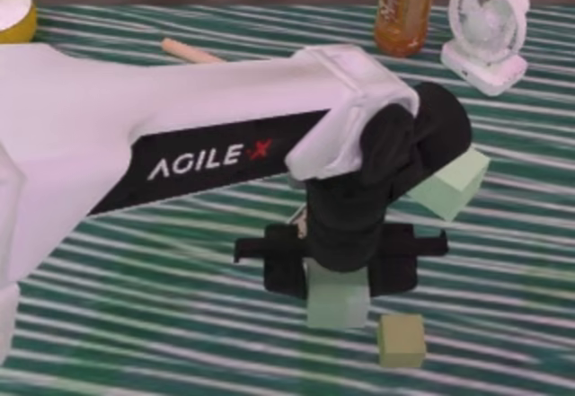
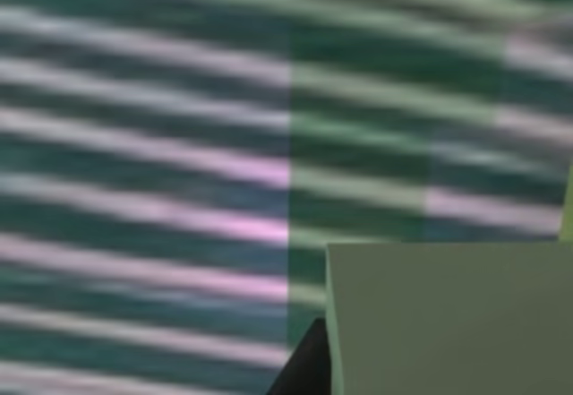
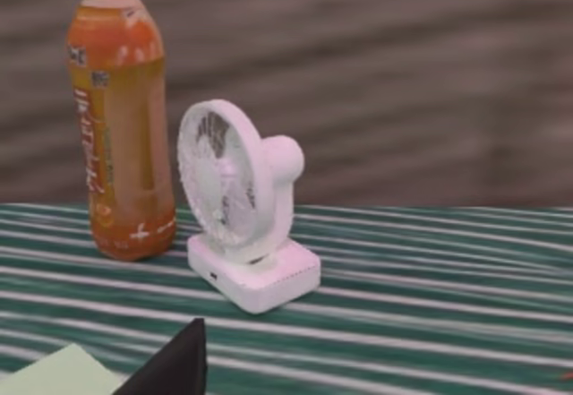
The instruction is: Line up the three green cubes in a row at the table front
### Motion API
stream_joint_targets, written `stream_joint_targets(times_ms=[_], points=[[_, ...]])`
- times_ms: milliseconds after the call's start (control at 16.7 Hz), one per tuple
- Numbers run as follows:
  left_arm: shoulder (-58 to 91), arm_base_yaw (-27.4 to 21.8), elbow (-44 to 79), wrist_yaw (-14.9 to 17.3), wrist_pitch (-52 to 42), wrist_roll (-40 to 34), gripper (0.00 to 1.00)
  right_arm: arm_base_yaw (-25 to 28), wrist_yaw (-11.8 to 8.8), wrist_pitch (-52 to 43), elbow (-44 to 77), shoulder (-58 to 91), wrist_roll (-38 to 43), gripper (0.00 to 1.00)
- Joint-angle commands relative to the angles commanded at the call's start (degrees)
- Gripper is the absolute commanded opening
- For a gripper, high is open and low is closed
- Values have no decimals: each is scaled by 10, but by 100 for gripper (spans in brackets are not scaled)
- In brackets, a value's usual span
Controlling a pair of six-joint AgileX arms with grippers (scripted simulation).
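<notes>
My left gripper (image 1: pixel 339 275) reaches from the left over the striped table (image 1: pixel 162 324), shut on the medium pale mint cube (image 1: pixel 337 299), one black finger on each side of it. Close up in the left wrist view, that cube (image 2: pixel 448 323) has a dark finger (image 2: pixel 309 368) against its side. The small olive-green cube (image 1: pixel 402 340) sits just to its right, near the table front. Farther back and to the right lies the large pale mint cube (image 1: pixel 454 185), partly under the arm's wrist. One dark finger (image 3: pixel 175 364) of my right gripper shows in the right wrist view, beside a mint cube corner (image 3: pixel 63 375).
An orange drink bottle (image 1: pixel 404 5) and a small white fan (image 1: pixel 485 32) stand at the back right; in the right wrist view the fan is turned to the left. A wooden stick (image 1: pixel 189 50) and a yellow-rimmed round object (image 1: pixel 13 10) lie at the back left.
</notes>
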Motion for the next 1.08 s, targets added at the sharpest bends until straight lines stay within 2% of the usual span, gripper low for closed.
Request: stream_joint_targets(times_ms=[360, 660, 1080], points=[[35, -1, -77, 0, 117, -2, 0, 0, 0, 0, 0, 0, 0, 100], [41, -3, -89, 0, 133, -2, 0, 0, 0, 0, 0, 0, 0, 100], [41, -3, -89, 0, 133, -2, 53, 0, 0, 0, 0, 0, 0, 100]])
